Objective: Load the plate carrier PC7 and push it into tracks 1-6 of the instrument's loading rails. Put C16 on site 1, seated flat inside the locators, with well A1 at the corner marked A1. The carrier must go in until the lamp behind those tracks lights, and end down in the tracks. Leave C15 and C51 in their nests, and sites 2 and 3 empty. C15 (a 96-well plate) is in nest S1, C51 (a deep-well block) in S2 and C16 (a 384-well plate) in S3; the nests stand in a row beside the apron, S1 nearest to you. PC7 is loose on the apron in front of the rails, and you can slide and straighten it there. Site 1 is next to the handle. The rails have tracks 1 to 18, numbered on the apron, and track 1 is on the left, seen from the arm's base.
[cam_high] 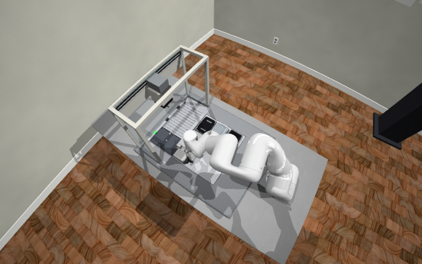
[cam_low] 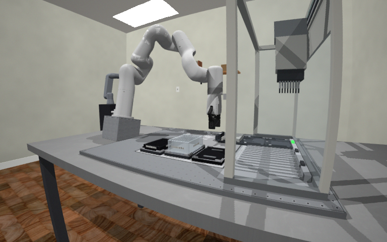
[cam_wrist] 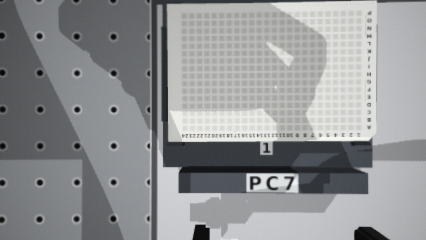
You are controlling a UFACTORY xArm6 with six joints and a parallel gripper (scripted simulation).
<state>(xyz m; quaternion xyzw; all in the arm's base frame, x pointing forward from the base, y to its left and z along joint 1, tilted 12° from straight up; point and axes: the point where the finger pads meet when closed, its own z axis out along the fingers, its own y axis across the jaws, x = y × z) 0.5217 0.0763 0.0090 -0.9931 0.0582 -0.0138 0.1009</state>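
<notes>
The carrier PC7 (cam_wrist: pixel 225 154) (cam_high: pixel 166 139) (cam_low: pixel 265 139) lies in the leftmost tracks of the rails (cam_high: pixel 186 116) (cam_low: pixel 265 159). A green lamp (cam_high: pixel 154 132) (cam_low: pixel 292 141) is lit behind it. The 384-well plate C16 (cam_wrist: pixel 270 75) sits tilted on site 1, next to the handle (cam_wrist: pixel 215 182). Its row A and column 1 labels meet at the lower right corner in the wrist view. My gripper (cam_wrist: pixel 285 235) (cam_low: pixel 213 124) (cam_high: pixel 187 157) is open and empty. It hangs above the apron just in front of the handle.
C15 (cam_low: pixel 155 145) (cam_high: pixel 235 134) and the clear deep-well block C51 (cam_low: pixel 185 143) (cam_high: pixel 220 128) sit in their nests. Nest S3 (cam_low: pixel 211 155) (cam_high: pixel 205 124) is empty. The instrument's frame post (cam_low: pixel 231 85) and pipetting head (cam_low: pixel 289 48) stand over the rails.
</notes>
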